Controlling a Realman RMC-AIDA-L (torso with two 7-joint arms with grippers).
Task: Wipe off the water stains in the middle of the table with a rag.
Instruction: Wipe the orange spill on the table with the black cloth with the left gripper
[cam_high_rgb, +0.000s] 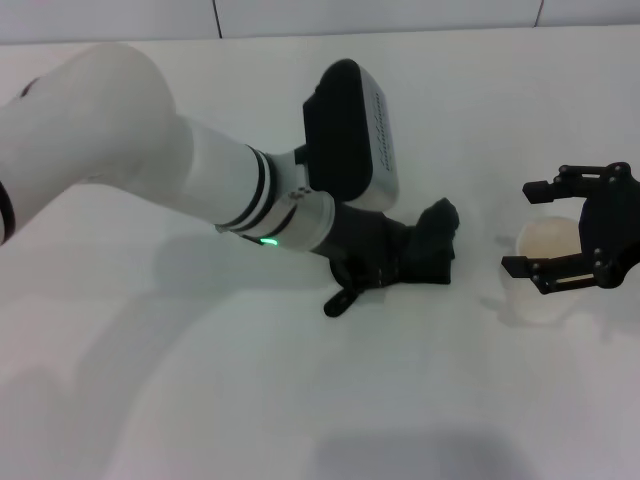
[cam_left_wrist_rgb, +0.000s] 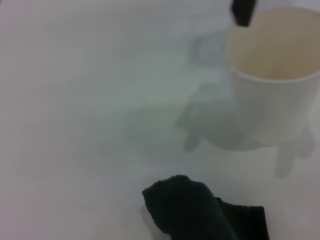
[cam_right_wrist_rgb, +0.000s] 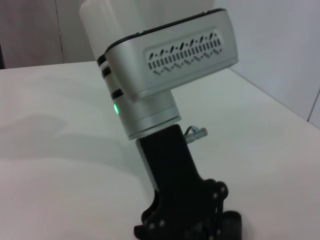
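The dark rag (cam_high_rgb: 438, 240) lies bunched on the white table (cam_high_rgb: 200, 400) near the middle. My left gripper (cam_high_rgb: 405, 262) is low over the table and shut on the rag's near end. In the left wrist view the rag (cam_left_wrist_rgb: 200, 212) shows as a lumpy dark fold beside the cup. The water stains are hidden or out of view. My right gripper (cam_high_rgb: 532, 228) stands open at the right, its fingers (cam_high_rgb: 540, 188) above the white cup. In the right wrist view the left gripper (cam_right_wrist_rgb: 185, 225) shows from the side, touching the table.
A white paper cup (cam_high_rgb: 548, 285) stands upright and empty just right of the rag; it also shows in the left wrist view as the cup (cam_left_wrist_rgb: 275, 80). The left arm's white forearm (cam_high_rgb: 120, 150) crosses the table's left half.
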